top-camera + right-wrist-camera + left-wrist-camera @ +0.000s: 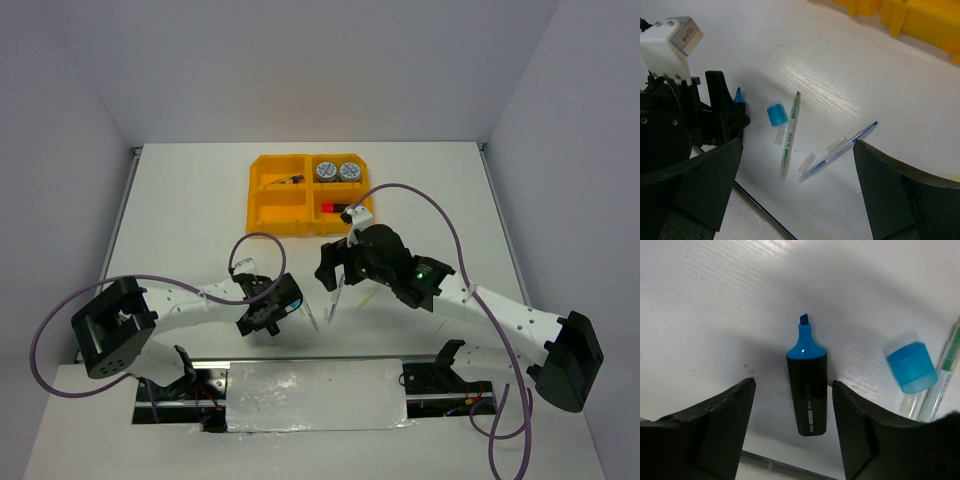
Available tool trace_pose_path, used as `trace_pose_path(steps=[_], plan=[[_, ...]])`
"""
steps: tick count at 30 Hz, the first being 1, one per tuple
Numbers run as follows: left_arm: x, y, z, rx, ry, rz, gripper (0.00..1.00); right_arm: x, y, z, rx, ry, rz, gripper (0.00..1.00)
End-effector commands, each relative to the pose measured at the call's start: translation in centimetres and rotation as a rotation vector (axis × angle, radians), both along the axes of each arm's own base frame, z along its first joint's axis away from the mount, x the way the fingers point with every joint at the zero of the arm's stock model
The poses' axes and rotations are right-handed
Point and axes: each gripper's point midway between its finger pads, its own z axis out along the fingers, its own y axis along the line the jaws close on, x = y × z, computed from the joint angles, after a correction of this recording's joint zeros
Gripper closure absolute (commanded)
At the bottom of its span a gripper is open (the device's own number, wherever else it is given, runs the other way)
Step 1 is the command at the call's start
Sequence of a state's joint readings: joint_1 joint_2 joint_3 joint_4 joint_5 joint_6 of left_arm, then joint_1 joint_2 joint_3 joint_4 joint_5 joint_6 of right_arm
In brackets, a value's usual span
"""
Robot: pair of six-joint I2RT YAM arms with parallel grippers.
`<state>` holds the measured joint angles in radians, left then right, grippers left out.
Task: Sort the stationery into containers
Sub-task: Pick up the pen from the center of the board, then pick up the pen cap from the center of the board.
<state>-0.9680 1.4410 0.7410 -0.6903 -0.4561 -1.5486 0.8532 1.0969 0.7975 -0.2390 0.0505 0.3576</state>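
Seen from above, the yellow tray [262,200] sits far back on the table [180,220]. Two tape rolls [326,171] lie in its far right box. A red marker [333,208] lies in the near right box. The left gripper [288,303] hangs low near the front, the right gripper higher up.

In the left wrist view, the left fingers [720,435] are apart. A blue marker [808,400] lies on the table between them, not touched. A blue cap [912,367] lies near it, beside a green pen [946,371].

In the right wrist view, the right fingers [700,190] are wide apart and hold nothing. The green pen and a blue pen [840,149] lie on the table.
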Motion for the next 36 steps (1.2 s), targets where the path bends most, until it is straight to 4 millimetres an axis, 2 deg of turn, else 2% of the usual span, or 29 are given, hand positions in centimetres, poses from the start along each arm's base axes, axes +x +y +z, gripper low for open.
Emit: trace_pose_path(steps=[1, 2, 5, 9, 12, 13, 15, 16, 17, 19, 20, 23, 24, 26, 27, 28, 30, 32, 33, 35, 36], plan=[[-1.5, -0.6, -1.3, -0.005, 0.053, 0.002, 0.26, 0.4, 0.4, 1.3, 0.016, -0.043, 0.000, 0.00], [-1.8, -0.5, -1.5, -0.005, 0.057, 0.002, 0.37, 0.4, 0.3, 1.3, 0.013, -0.042, -0.003, 0.00], [-2.4, -0.3, -2.2, -0.034, 0.065, 0.003, 0.53, 0.4, 0.1, 1.5, 0.016, -0.048, -0.008, 0.00], [-3.1, 0.8, -3.1, -0.026, 0.069, 0.011, 0.65, 0.3, 0.0, 1.7, 0.026, -0.056, -0.011, 0.00], [-3.1, 1.2, -3.0, -0.011, 0.060, -0.006, 0.75, -0.1, 0.4, 2.1, 0.059, -0.064, 0.019, 0.00], [-2.9, 1.3, -2.8, -0.007, 0.049, -0.011, 0.79, -0.4, 0.5, 1.6, 0.063, -0.055, 0.030, 0.00], [-2.7, 1.5, -2.2, -0.003, 0.030, -0.032, 1.00, -0.5, 1.1, 2.0, 0.100, -0.073, 0.055, 0.00], [-2.1, 1.8, -1.5, 0.018, -0.002, -0.066, 1.00, -0.8, 1.5, 2.0, 0.112, -0.071, 0.085, 0.00], [-1.6, 1.8, -0.2, 0.005, -0.044, -0.080, 1.00, -1.2, 2.0, 1.5, 0.109, -0.055, 0.121, 0.00], [-1.4, 3.0, 2.0, 0.058, -0.082, -0.126, 1.00, -1.4, 2.7, 1.4, 0.100, -0.048, 0.172, 0.00], [-0.6, 3.5, 4.2, 0.050, -0.159, -0.131, 1.00, -2.0, 3.4, 0.6, 0.087, -0.020, 0.223, 0.00], [0.3, 4.5, 9.6, 0.064, -0.280, -0.264, 1.00, -2.3, 4.3, -0.2, 0.024, -0.014, 0.294, 0.00], [0.6, 4.6, 11.8, 0.066, -0.314, -0.307, 1.00, -2.3, 5.2, -1.0, -0.024, -0.013, 0.322, 0.00], [0.1, 6.2, 14.5, 0.078, -0.357, -0.342, 1.00, -2.3, 5.6, -2.5, -0.115, 0.002, 0.320, 0.02], [0.2, 6.6, 16.3, 0.078, -0.391, -0.361, 1.00, -2.5, 6.3, -4.5, -0.199, 0.013, 0.333, 0.03], [0.2, 6.3, 17.8, 0.030, -0.447, -0.391, 1.00, -2.5, 7.0, -4.3, -0.235, 0.015, 0.345, 0.05], [0.2, 5.5, 19.8, -0.009, -0.510, -0.489, 1.00, -2.3, 8.6, -6.0, -0.341, 0.012, 0.362, 0.09], [0.3, 6.0, 21.7, -0.036, -0.586, -0.498, 1.00, -2.3, 8.8, -7.5, -0.433, 0.032, 0.357, 0.09], [0.3, 6.3, 22.0, -0.038, -0.601, -0.500, 1.00, -1.8, 9.3, -8.4, -0.473, 0.045, 0.351, 0.09], [0.2, 6.6, 23.0, -0.066, -0.657, -0.500, 1.00, -1.7, 9.9, -9.1, -0.493, 0.057, 0.364, 0.10], [0.1, 6.3, 22.7, -0.083, -0.661, -0.519, 1.00, -1.5, 10.5, -9.0, -0.492, 0.055, 0.369, 0.12]])
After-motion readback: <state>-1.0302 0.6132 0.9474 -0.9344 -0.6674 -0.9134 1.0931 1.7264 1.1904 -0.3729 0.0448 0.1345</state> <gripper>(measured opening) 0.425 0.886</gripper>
